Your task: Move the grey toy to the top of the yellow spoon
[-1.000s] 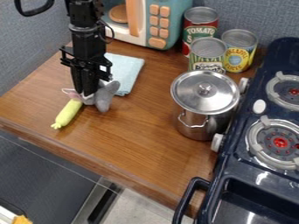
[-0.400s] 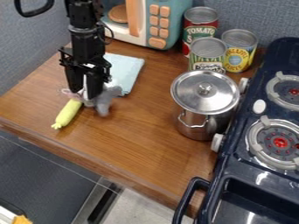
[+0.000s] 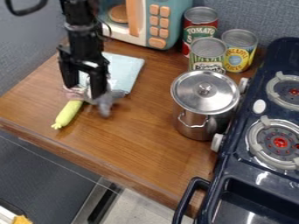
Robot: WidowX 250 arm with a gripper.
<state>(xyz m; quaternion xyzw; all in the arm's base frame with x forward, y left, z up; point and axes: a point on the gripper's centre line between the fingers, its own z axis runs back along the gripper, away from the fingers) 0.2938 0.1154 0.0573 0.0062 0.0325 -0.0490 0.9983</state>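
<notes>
The black gripper (image 3: 86, 91) hangs over the left part of the wooden counter, its two fingers spread apart. Just below and between them lies the grey toy (image 3: 105, 103), a plush with pinkish parts on its left side, partly covered by the fingers. The yellow item (image 3: 68, 113), taken as the spoon, lies on the counter with its free end pointing down and left. Its upper end meets the toy; whether the toy rests on it or only beside it, I cannot tell.
A light blue cloth (image 3: 125, 70) lies behind the gripper. The toy microwave (image 3: 151, 26) stands at the back, cans (image 3: 206, 51) to its right. A lidded steel pot (image 3: 203, 105) stands beside the dark blue stove (image 3: 257, 175). The counter's front edge (image 3: 88, 159) runs below.
The gripper's fingers have opened from nearly together to wide apart, and the arm has barely moved. The grey toy, let go, has tipped and settled a little lower.
</notes>
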